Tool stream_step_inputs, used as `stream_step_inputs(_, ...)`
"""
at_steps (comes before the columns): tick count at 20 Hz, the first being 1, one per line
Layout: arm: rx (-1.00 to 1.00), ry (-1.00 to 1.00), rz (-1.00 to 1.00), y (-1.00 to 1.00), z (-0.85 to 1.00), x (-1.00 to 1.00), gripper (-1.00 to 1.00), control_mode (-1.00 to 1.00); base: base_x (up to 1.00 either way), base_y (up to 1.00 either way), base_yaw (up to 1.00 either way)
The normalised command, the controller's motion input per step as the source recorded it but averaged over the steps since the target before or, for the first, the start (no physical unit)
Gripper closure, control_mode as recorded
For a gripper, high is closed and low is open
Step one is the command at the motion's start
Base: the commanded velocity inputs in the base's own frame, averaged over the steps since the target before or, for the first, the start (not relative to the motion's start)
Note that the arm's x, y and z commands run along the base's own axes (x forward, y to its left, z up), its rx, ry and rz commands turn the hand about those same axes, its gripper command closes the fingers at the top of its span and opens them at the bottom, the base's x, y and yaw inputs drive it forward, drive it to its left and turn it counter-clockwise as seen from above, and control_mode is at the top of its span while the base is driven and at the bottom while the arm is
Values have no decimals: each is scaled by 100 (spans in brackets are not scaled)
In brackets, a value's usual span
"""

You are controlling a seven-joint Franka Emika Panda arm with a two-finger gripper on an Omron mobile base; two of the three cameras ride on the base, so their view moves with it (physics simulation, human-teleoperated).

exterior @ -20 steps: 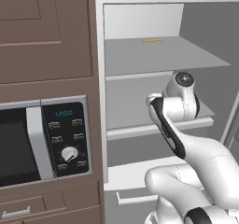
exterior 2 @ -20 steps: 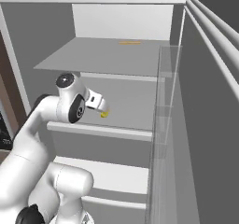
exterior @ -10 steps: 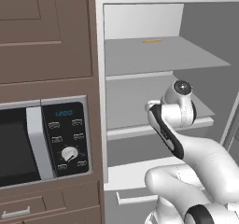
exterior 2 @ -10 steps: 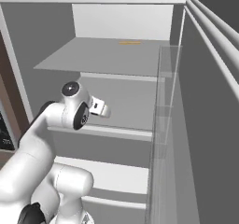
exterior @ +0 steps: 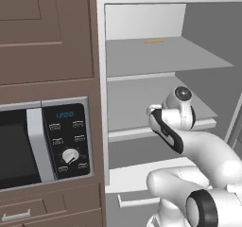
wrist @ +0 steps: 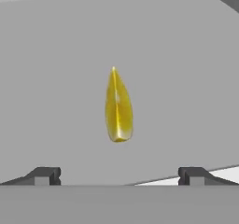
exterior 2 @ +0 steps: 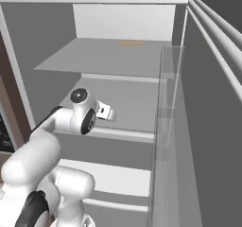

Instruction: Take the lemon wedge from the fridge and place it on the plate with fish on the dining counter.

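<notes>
The fridge [exterior: 142, 60] stands open, and my arm reaches in over its middle shelf [exterior 2: 132, 98]. In the hand view the lemon wedge [wrist: 118, 107], small, bright yellow and pointed, lies on the grey shelf straight ahead. It is centred between my two fingertips [wrist: 44, 175] and a little beyond them. My gripper [wrist: 119, 175] is open and touches nothing. From the right base view the gripper [exterior 2: 106, 111] points down at the shelf, and the hand hides the wedge. The plate with fish and the dining counter are out of view.
A thin orange-tan stick [exterior: 154, 41] lies at the back of the upper shelf. A black-fronted microwave [exterior: 42, 143] sits in brown cabinets left of the fridge. The open fridge door [exterior 2: 208, 79] with its rails stands close on the right. A bottom drawer [exterior: 132, 200] lies below.
My hand has come down toward the middle shelf and a little forward, now covering the lemon wedge in the right base view. The jaws have stayed open.
</notes>
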Motion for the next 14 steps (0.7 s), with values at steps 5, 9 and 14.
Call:
stream_step_inputs(5, 0, 1, 0, -6, -20, 51, -100, -100, 0, 0, 0)
stream_step_inputs(9, 0, 2, 0, -1, -21, 53, -100, -100, 0, 0, 0)
stream_step_inputs(14, 0, 4, 0, 0, -24, 48, -100, -100, 0, 0, 0)
